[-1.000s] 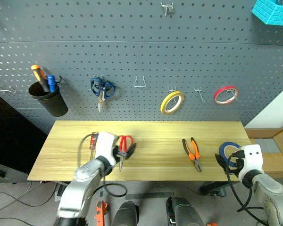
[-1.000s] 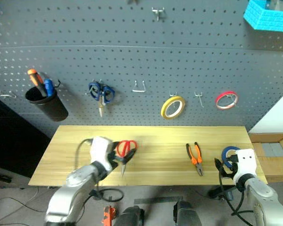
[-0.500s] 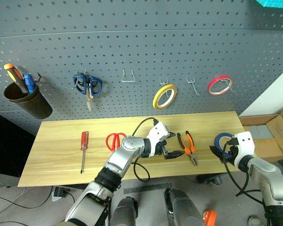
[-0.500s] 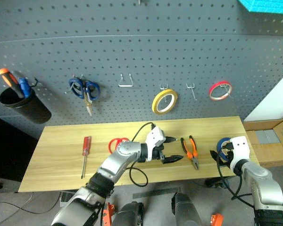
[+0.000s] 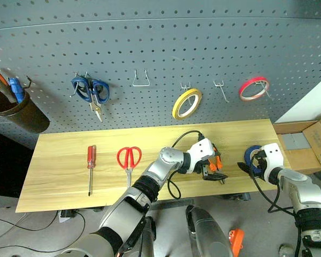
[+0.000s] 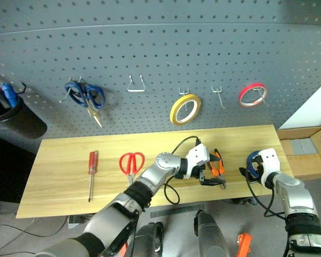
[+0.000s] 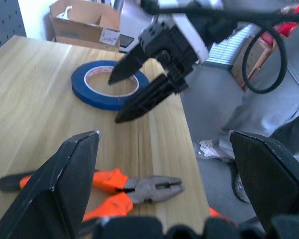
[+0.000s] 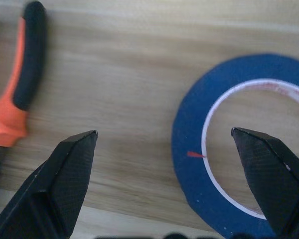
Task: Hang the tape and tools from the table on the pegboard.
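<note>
On the table [image 5: 69,176], at my right gripper's [image 5: 252,170] one o'clock, I see the tape [image 8: 229,144] beneath released jaws; left gripper [image 5: 213,172] spread over the pliers [image 7: 124,186].

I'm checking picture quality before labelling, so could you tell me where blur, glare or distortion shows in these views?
Left eye view: the dark grey pegboard rows curve, a lens distortion; lighting even. Left wrist view: the near black fingers are soft, the orange-and-black-handled pliers and blue ring-shaped tape roll sharp, bright glare at the far window. Right wrist view: the tape looks slightly soft.
</note>
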`<state>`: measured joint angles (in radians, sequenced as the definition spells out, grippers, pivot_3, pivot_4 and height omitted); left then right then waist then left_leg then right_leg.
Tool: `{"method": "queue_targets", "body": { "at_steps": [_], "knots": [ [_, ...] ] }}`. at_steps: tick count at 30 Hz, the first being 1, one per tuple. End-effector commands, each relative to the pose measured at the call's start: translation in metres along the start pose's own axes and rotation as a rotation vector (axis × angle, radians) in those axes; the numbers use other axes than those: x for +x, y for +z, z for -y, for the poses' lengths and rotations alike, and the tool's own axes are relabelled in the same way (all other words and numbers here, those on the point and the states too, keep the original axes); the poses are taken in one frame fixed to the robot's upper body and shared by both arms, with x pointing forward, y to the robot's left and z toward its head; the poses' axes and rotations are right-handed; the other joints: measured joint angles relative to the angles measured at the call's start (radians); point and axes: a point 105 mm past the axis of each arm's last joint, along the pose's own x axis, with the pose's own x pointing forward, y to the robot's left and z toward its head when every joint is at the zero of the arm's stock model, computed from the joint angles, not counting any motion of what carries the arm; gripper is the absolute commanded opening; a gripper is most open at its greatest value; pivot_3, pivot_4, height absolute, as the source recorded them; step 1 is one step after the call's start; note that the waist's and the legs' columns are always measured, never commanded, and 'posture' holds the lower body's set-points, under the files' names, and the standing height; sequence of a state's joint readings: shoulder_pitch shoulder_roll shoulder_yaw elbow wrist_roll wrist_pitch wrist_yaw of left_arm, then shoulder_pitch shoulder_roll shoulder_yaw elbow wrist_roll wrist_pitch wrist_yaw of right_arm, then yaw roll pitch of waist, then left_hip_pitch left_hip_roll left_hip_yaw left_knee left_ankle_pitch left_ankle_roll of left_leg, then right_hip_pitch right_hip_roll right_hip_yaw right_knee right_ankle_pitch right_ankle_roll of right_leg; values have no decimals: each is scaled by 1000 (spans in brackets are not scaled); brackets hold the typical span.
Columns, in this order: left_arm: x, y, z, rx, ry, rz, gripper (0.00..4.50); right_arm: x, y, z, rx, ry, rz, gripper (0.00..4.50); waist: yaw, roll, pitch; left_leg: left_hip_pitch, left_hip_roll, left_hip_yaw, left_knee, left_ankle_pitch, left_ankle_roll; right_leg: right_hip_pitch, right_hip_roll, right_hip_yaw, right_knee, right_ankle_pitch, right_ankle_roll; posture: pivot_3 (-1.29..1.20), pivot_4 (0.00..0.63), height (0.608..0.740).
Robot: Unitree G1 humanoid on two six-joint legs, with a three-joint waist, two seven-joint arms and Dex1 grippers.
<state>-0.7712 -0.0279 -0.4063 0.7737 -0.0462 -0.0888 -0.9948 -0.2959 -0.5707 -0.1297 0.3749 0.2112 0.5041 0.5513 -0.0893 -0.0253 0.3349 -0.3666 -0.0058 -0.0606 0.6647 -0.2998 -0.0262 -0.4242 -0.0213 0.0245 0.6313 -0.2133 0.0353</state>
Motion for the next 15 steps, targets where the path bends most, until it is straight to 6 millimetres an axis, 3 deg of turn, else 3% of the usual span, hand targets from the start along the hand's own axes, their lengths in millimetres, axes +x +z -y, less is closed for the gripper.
{"method": "queue_targets", "body": {
  "at_steps": [1, 5, 7, 9, 15],
  "knots": [
    [4, 13, -3, 36, -7, 39, 4453, 2, -2, 7, 56, -13, -2, 4500, 0, 0, 6, 0, 0, 1, 0, 0, 0, 0, 0, 1, 0, 0, 1, -178, 390, 740],
    [3, 14, -3, 31, -15, 49, 4453, 5, -6, 10, 94, -7, -19, 4500, -1, -2, 10, 1, 0, 6, 0, -1, 1, -1, 0, 10, 0, 1, 3, -169, 390, 740],
    [2, 14, -4, 34, -7, 46, 4500, 7, -6, 11, 138, -10, -26, 4114, -1, -4, 11, 2, 0, 8, 0, -1, 2, -1, 0, 12, -1, -1, 9, -169, 390, 740],
    [1, 12, -5, 33, 1, 44, 4500, 8, -6, 11, 144, -4, -30, 3614, 0, -5, 12, 2, 0, 9, 0, -1, 2, -1, -1, 13, -1, 0, 11, -162, 388, 740],
    [0, 9, -2, 29, -15, 39, 4500, 10, -5, 9, 103, 16, -36, 1500, 0, -6, 13, 2, 1, 10, 1, -2, 4, -2, -1, 15, -2, 2, 12, -159, 381, 740]
  ]
}}
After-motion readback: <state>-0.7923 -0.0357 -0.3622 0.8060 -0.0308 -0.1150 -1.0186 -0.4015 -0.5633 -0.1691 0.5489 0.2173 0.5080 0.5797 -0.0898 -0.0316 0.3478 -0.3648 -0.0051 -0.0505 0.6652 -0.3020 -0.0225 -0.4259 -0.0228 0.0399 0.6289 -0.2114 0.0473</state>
